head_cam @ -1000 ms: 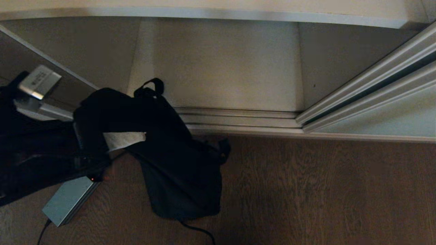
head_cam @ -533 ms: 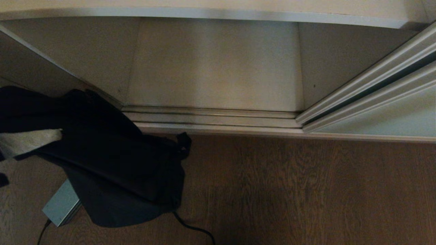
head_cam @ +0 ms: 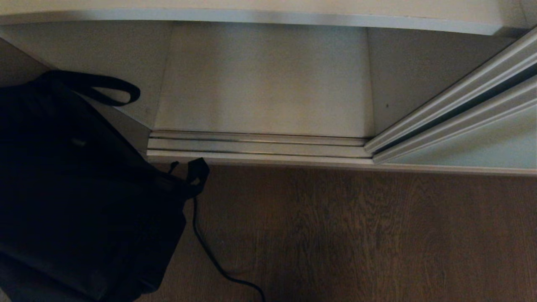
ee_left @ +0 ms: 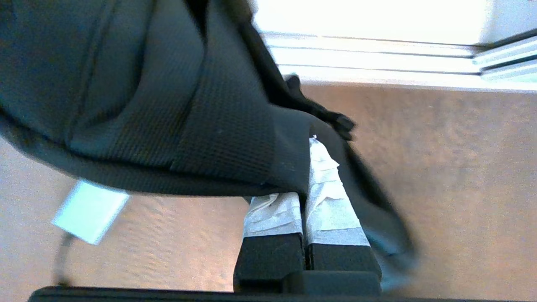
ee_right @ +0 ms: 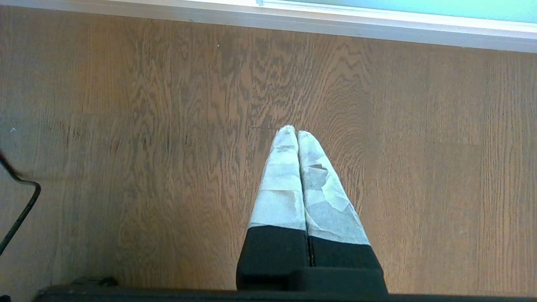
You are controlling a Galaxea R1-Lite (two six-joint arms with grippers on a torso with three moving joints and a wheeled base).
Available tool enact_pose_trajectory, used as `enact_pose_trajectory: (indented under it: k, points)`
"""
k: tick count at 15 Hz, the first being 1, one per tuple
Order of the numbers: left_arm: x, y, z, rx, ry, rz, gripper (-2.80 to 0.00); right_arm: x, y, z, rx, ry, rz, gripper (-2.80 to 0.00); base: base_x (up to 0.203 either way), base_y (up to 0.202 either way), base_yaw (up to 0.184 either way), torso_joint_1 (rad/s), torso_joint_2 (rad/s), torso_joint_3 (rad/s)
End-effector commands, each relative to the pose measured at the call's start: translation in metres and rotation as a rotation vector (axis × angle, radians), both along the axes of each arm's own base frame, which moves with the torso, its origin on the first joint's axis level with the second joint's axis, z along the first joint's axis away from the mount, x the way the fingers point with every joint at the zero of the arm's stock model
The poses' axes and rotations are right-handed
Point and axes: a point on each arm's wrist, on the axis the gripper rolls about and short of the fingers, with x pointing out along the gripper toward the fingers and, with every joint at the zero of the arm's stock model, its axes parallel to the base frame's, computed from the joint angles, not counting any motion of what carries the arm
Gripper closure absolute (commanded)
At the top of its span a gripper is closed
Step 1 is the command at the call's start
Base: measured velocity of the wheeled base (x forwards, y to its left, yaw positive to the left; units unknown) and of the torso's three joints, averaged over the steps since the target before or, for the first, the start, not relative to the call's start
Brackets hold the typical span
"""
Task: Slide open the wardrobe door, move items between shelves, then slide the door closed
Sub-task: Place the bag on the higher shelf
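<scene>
Since a second ago the black bag (head_cam: 79, 201) has swung leftward and closer to the head camera, now filling the lower left of the head view and covering the grey box that lay on the floor there; the arm itself is no longer seen in that view. In the left wrist view the left gripper (ee_left: 312, 184) has its taped fingers (ee_left: 331, 209) pressed together, clamped on a fold of the bag's fabric, which drapes over them. The bag's carry loop (head_cam: 105, 90) points up toward the wardrobe's left wall.

The sliding wardrobe door (head_cam: 474, 147) stands pushed to the right, its long bottom edge running along the floor track (head_cam: 260, 147). A shelf (head_cam: 268, 16) runs side to side across the top. A black cable (head_cam: 218, 264) trails over the wooden floor (head_cam: 377, 235).

The right gripper (ee_right: 297, 138) hangs over bare floor, fingertips together, holding nothing.
</scene>
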Motion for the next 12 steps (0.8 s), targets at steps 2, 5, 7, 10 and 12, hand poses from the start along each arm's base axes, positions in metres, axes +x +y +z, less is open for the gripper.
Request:
enact_pose_trajectory:
  k: [2,5,7,10,12]
  points:
    - [-0.03,-0.002,-0.006,0.03,-0.039,0.061,0.0,0.0,0.0,0.0,0.0,-0.001,0.0,0.0,0.0,0.0,0.0,0.0,0.0,0.0]
    - [-0.053,-0.005,-0.017,0.062,-0.04,0.068,0.0,0.0,0.0,0.0,0.0,-0.001,0.0,0.0,0.0,0.0,0.0,0.0,0.0,0.0]
    - [-0.063,-0.009,-0.023,0.116,-0.047,0.056,0.0,0.0,0.0,0.0,0.0,-0.001,0.0,0.0,0.0,0.0,0.0,0.001,0.0,0.04]
    - [-0.065,-0.011,-0.02,0.119,-0.062,0.074,0.0,0.0,0.0,0.0,0.0,-0.003,0.0,0.0,0.0,0.0,0.0,0.002,0.0,0.166]
    - [-0.065,-0.014,-0.019,0.116,-0.076,0.004,0.0,0.0,0.0,-0.001,0.0,0.0,0.0,0.0,0.0,0.0,0.0,0.0,0.0,0.194]
